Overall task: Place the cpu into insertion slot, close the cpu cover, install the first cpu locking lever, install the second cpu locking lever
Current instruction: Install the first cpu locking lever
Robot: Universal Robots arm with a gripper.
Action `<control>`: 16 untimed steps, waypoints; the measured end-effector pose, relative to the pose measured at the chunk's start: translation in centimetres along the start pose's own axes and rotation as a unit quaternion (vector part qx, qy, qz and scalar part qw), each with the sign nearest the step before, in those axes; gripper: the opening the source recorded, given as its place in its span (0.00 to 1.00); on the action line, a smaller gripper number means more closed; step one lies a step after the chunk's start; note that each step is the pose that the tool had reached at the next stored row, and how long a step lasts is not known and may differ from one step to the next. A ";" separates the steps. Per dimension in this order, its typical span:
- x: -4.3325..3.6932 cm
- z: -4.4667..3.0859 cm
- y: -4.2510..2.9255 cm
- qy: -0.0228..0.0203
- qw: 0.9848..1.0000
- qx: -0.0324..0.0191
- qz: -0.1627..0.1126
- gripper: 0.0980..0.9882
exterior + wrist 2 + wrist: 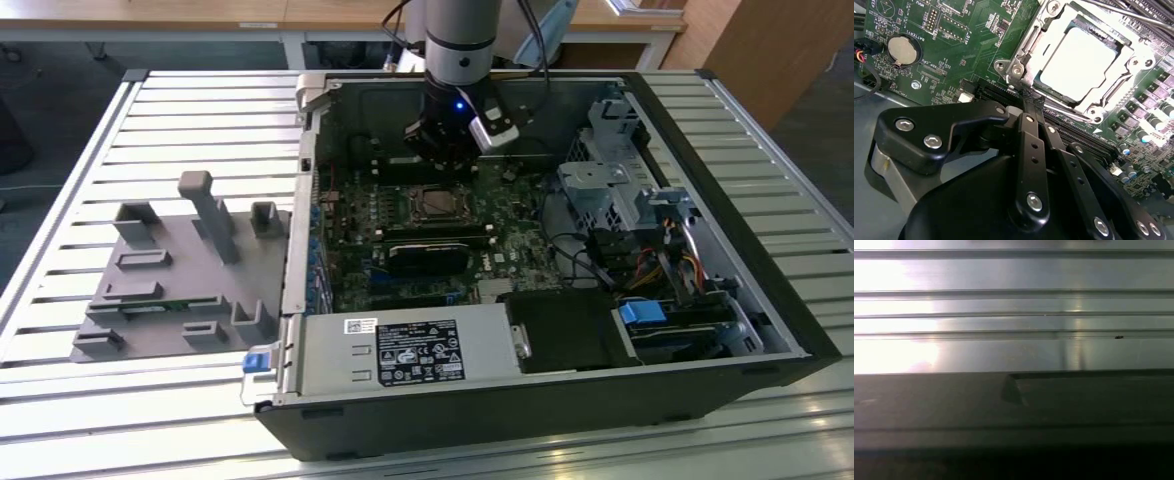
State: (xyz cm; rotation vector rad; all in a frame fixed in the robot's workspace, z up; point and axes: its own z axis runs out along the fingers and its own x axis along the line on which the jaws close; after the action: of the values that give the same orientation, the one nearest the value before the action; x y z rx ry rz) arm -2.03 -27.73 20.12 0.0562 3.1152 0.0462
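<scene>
Upper right of the second wrist view: your cpu lies flat in the slot, its pale top showing through the window of the cover.
Cover: it looks down over the chip, the frame level with the board.
Gripper: the gripper is at the centre of that view, tips at the socket's near corner, jaws drawn together. They pinch nothing between them.
Exterior view, upper centre: the gripper hangs inside the open case, just above the socket, over the slatted surface.
Levers: one thin bright rod runs along the frame's lower edge beside the tips; another rod crosses the top right corner. Whether either is latched is not clear.
Step in hand: by the look of it, placing and closing are done and you are on the first lever.
What the move calls for: probably a steady push on the thin rod, down and under its hook, with the tips kept off the chip and cover.
</scene>
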 end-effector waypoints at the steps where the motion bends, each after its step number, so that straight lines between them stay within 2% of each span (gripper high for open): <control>1: 0.00 0.00 0.00 0.000 1.000 0.000 0.000 0.01; 3: 0.00 -0.01 0.00 0.000 1.000 0.001 0.000 0.01; 16: 0.00 0.09 0.00 -0.001 1.000 0.018 0.000 0.01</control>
State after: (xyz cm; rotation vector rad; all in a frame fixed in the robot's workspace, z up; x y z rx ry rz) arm -2.03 -27.73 20.03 0.0555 3.1149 -0.0111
